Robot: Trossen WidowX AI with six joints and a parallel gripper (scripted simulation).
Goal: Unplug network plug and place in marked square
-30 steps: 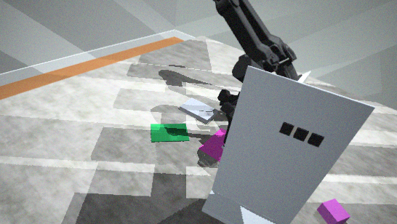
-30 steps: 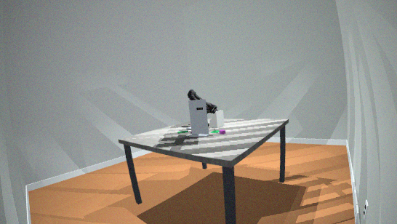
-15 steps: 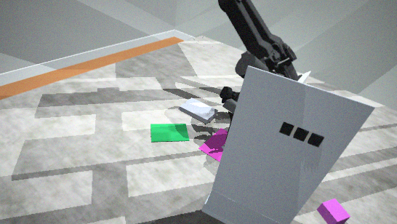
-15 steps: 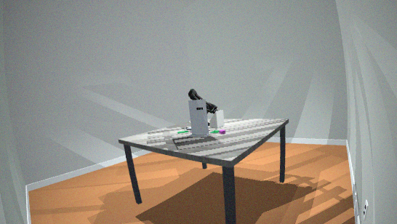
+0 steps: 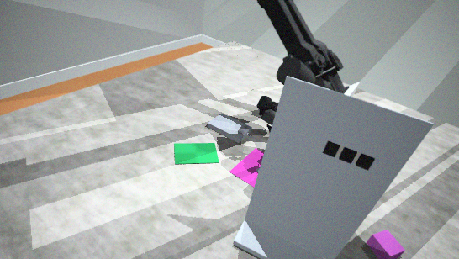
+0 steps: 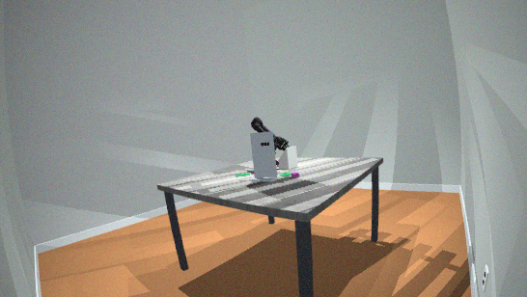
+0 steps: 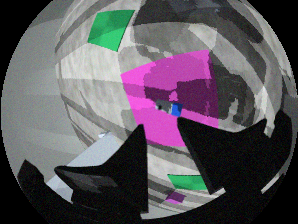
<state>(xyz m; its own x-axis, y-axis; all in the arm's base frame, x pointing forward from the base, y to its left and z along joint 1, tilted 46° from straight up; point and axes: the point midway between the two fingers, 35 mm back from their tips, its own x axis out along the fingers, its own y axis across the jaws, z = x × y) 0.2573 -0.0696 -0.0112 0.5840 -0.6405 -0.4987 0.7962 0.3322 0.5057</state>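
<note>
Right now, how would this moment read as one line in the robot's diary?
jaws: open, holding nothing | plug: small blue piece below jaws, over magenta square | arm: low behind upright panel

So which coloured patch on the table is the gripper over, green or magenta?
The magenta square. The gripper hangs over it with jaws apart, while the green patch lies off to the side.
</note>
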